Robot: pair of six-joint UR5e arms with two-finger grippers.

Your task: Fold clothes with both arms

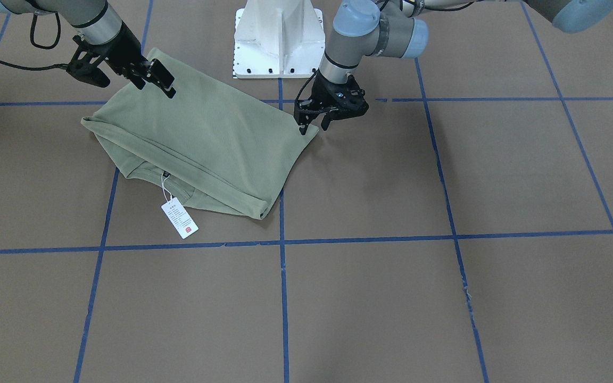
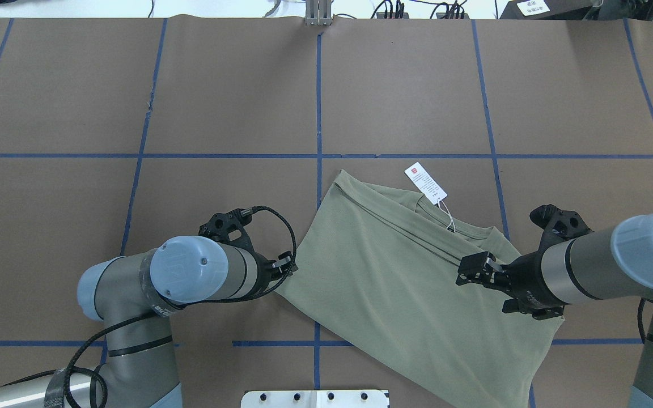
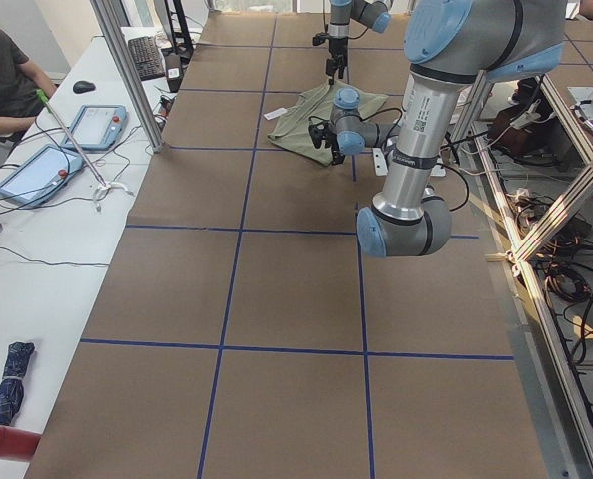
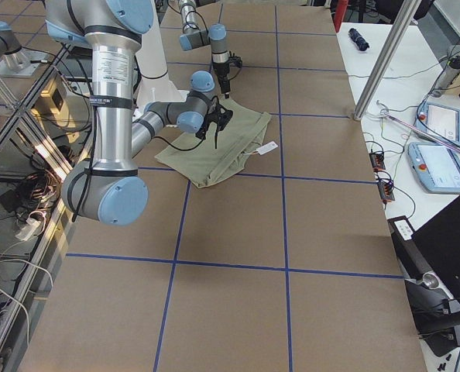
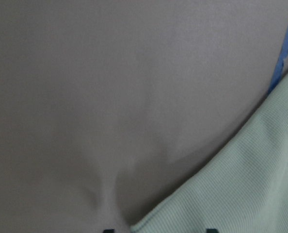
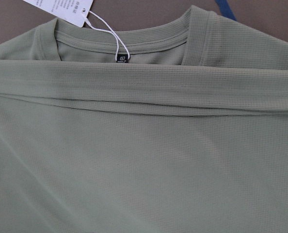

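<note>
Nearest the white metal pedestal base (image 1: 277, 40) are the two tools. The black two-finger left gripper (image 1: 313, 126) is just out from the base's front, slightly to its left side, pointing down at the shirt corner there. Its jaws are parted. The left wrist view shows the fabric corner lying between the fingertips, not pinched (the tips are barely in frame).

The black two-finger right gripper (image 1: 153, 81) is off the base's right side, tilted, hanging over the shirt's right part. Its jaws look parted, with nothing in them.

The sage-green long-sleeve knit shirt (image 1: 200, 138) lies flat on the brown paper-covered table (image 1: 445, 292) in front of the base, skewed toward its right side. It is folded into a rough rectangle, one layer doubled up to just short of the round collar (image 6: 153, 42). The collar end points away from the base.

Farthest from the base is the white hang tag with red mark (image 1: 180, 217), on its string, flat on the table just past the collar.
</note>
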